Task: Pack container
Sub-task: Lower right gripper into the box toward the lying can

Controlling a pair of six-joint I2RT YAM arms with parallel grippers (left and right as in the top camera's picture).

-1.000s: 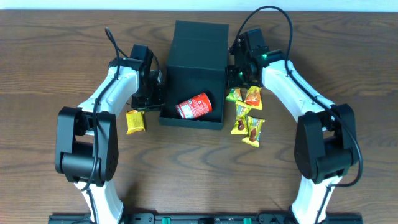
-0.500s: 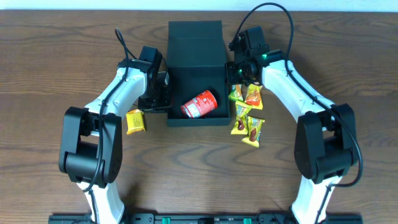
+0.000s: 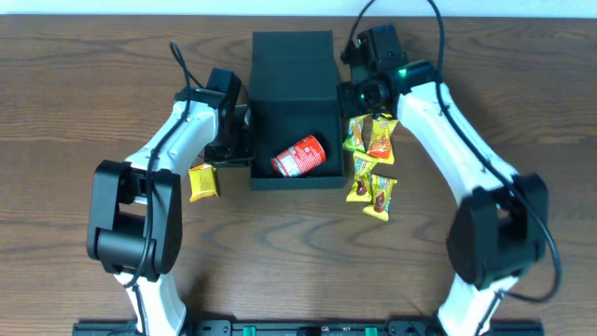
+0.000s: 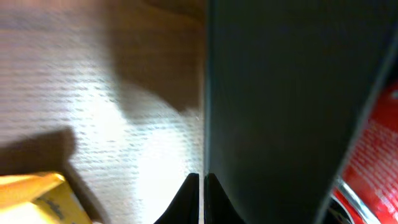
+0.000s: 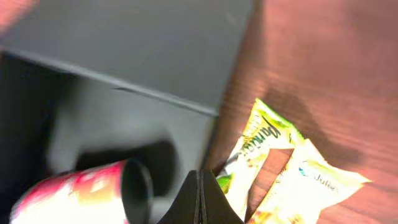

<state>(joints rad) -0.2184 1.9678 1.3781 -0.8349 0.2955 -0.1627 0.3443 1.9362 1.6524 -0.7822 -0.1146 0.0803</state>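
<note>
Container box, dark green and square, sits near the far middle of the worktop (image 3: pixel 75 56) with its flap lid (image 3: pixel 294 61) folded back and its mouth wide open. One red can (image 3: pixel 298 156) lies on its side inside the container, and nothing else shows in there, so I think the packing has only just begun. Four or so yellow and orange snack packets (image 3: pixel 371 168) lie in a bunch just beside the right wall, and one more yellow packet (image 3: pixel 202 181) lies alone near the left wall. All of these look like they have yet to go in, and then the lid needs closing. The left tool (image 4: pixel 203 186) is pinched tight right at the edge of the left wall (image 4: pixel 286 93), and it looks like it is holding the container steady. The right tool (image 5: pixel 200 182) is squeezed shut with nothing in it, and it hangs above the right rim (image 5: pixel 161 102), close to the packets. Brown wood with fine lines makes up the worktop, and a thin pale strip runs along its far edge. Nothing more of the room can be seen
</note>
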